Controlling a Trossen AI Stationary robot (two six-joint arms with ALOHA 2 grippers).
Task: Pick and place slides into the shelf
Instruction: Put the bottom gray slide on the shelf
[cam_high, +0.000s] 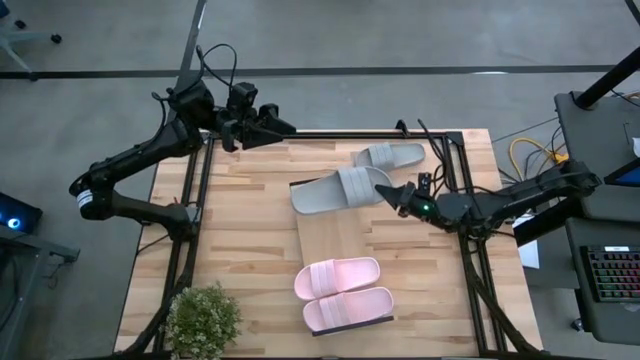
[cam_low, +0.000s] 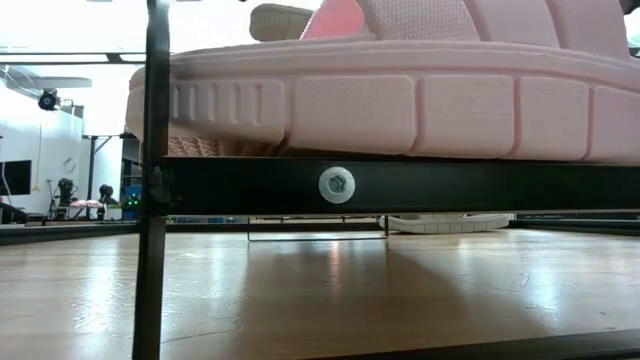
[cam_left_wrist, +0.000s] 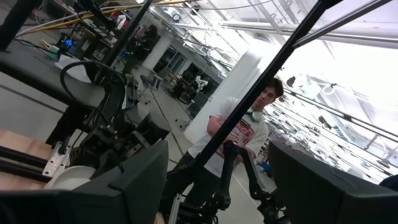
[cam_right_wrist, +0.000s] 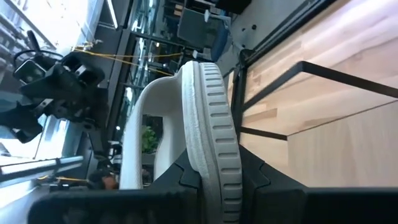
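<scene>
No readable writing anywhere, right gripper (cam_high: 388, 191) clamped on a grey slide's (cam_high: 335, 190) edge at the shelf's (cam_high: 335, 240) far end — left gripper (cam_high: 285, 128) spread wide, empty, at the table's (cam_high: 250, 200) back edge, pink slides (cam_high: 340, 292) on shelf's near end, bare board between.

A grey concrete floor (cam_high: 330, 35) surrounds the pale plank-wood tabletop (cam_high: 250, 215). A small green potted plant (cam_high: 203, 320) sits at seven o'clock; a black keyboard (cam_high: 612, 282) lies at four.

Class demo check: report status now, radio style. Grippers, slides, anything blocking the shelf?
Right gripper shut on grey slide, at shelf far end. Left gripper open, parked at table's far edge. Pink pair on shelf; second grey slide on table. Nothing blocking.
</scene>
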